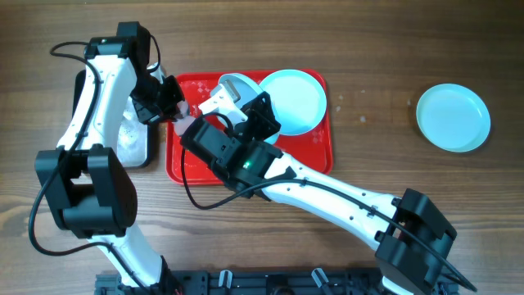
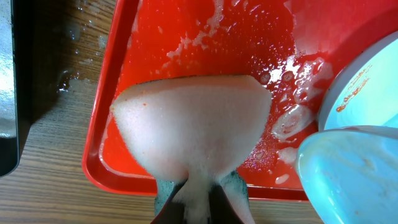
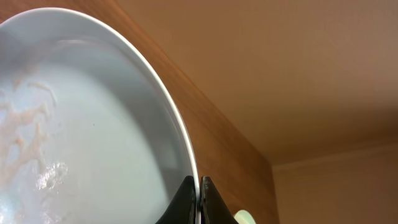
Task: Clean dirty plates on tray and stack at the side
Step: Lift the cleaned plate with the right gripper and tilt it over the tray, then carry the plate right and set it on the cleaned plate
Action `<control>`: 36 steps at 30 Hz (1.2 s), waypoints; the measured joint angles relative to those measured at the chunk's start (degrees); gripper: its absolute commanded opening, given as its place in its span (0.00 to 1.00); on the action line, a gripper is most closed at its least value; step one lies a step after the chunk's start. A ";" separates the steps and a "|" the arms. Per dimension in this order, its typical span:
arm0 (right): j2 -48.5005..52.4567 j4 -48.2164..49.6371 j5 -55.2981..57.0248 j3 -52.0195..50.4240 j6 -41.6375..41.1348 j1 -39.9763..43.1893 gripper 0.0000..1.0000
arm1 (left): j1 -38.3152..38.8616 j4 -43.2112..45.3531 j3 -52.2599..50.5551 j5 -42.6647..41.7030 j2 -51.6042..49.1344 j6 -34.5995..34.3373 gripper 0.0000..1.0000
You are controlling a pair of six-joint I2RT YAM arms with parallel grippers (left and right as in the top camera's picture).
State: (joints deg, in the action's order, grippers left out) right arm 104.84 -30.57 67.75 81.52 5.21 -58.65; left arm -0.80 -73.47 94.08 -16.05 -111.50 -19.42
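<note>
The red tray lies left of centre on the table. My right gripper is shut on the rim of a pale blue plate and holds it tilted over the tray. In the right wrist view the fingers pinch that rim, and the plate carries soapy smears. My left gripper is shut on a foam-covered sponge just left of the held plate, over the wet tray. A second plate lies on the tray. A third plate lies on the table at the far right.
A black-rimmed metal pan stands on the table left of the tray, and its edge shows in the left wrist view. Suds and water lie on the tray floor. Bare wooden table lies between the tray and the far-right plate.
</note>
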 measured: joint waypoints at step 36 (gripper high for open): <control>-10.60 -14.73 -54.55 0.00 -20.22 41.38 0.04 | 0.00 0.02 0.00 0.22 0.00 0.00 0.04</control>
State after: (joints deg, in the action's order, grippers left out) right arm 94.24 -45.30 13.19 81.52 -15.00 -17.28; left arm -0.80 -73.45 94.08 -15.84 -111.50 -19.42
